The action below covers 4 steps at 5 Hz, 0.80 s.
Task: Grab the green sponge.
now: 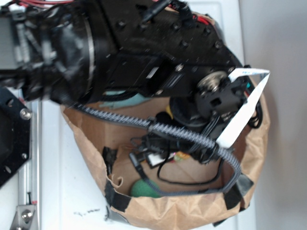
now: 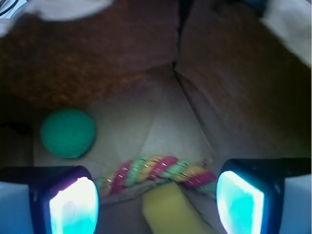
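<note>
Inside the brown paper bag (image 1: 182,211) my arm reaches down, and the wrist view looks straight at the bag's creased floor. My pincer (image 2: 156,202) stands wide open, its two pads glowing pale blue at the lower left and lower right of that view, and it has hold of nothing.

Green sponge (image 2: 170,212): a yellow foam block, lying on the bag floor between my pads, closer to the right one, not touching either as far as I can tell. Its near end runs out of the bottom of the wrist view.

Braided rope (image 2: 156,171), pink, green and yellow strands, lies across the bag floor just beyond the sponge, and the sponge's far end touches or slightly overlaps it.

Green ball (image 2: 67,132) sits beyond the rope, off to the left of the sponge and well apart from it, near the bag's left wall. The exterior view shows the same ball (image 1: 143,189) at the bag's near edge, partly behind a black sleeved cable.

Bag itself stands on a white counter (image 1: 72,191), its rim rolled down and patched with black tape. From the exterior view my arm hides the sponge.
</note>
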### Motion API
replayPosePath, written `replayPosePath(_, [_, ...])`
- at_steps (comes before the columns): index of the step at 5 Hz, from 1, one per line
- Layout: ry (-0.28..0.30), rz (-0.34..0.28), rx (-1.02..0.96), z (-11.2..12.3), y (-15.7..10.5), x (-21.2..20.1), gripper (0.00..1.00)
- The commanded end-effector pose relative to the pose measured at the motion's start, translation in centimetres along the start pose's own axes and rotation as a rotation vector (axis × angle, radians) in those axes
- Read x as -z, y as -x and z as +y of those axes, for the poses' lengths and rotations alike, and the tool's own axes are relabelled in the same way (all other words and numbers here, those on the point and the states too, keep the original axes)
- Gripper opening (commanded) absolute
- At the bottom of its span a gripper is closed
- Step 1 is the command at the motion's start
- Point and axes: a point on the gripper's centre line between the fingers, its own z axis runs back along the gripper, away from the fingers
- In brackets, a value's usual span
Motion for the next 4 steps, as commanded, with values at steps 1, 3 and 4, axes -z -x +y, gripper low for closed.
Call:
replayPosePath(1, [-0.084,0.064,-0.014,2.3,3.8,-0.9,1.00])
replayPosePath(3, [-0.082,0.081,0.033,1.8,4.5,0.1,1.00])
replayPosePath(4, [-0.031,0.090,0.015,0.5,5.6,1.3,1.00])
